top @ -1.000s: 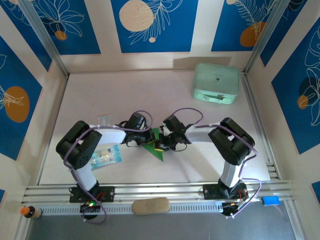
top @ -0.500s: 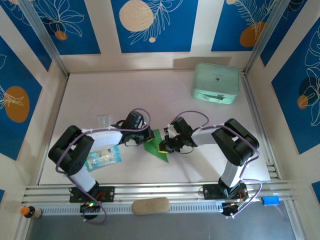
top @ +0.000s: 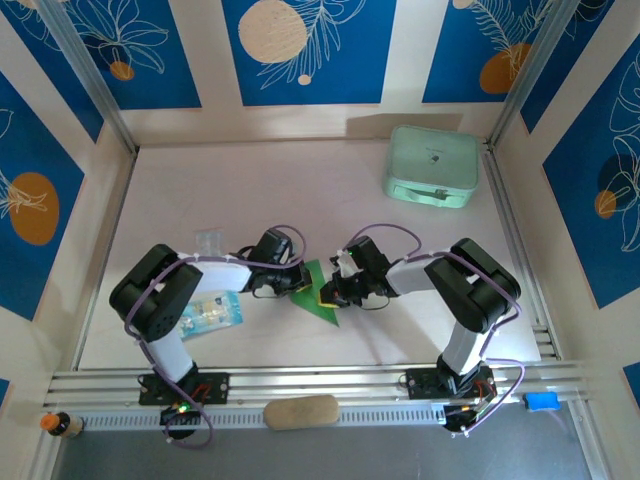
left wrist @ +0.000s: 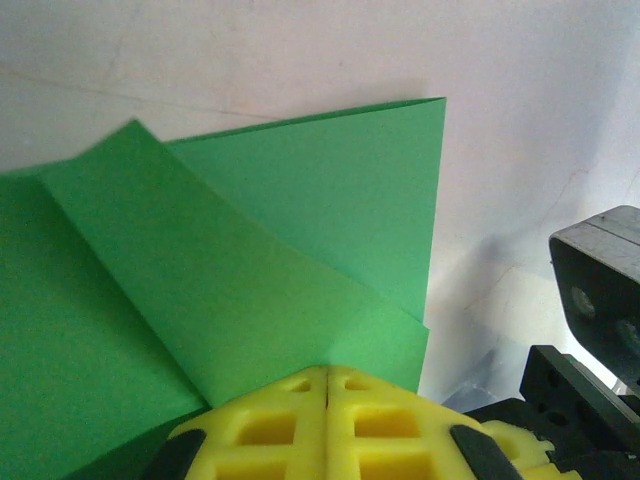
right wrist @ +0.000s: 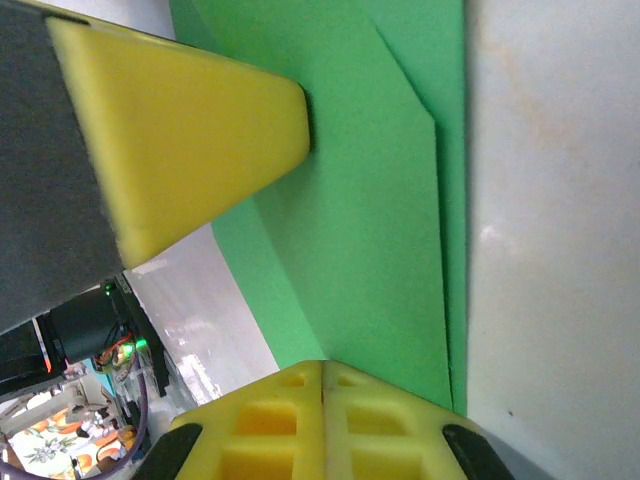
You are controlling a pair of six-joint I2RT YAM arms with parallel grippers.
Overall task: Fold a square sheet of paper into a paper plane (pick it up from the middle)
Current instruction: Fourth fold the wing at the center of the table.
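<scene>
**Both claws closed on the half-folded sheet at mid-table**

At lower left of the overhead view a clear packet lies beneath the left arm, out of the work. Just left of centre, the left gripper has its yellow pads shut flat together, tips down on the green sheet. The sheet lies on the table in the middle of the frame, already folded into overlapping layers and tapering to a point toward the lower right. The right gripper meets the sheet from the other side, its pads likewise closed tight. Whether either claw has a layer nipped between its pads or merely presses on top, I cannot tell. The mint case sits well apart at upper right.

The step looks like setting a crease. To do it well, one claw should pin the layers close beside the fold line. The other should run along the line, low and slow, so the edges line up and the thin paper neither slides nor tears.
</scene>
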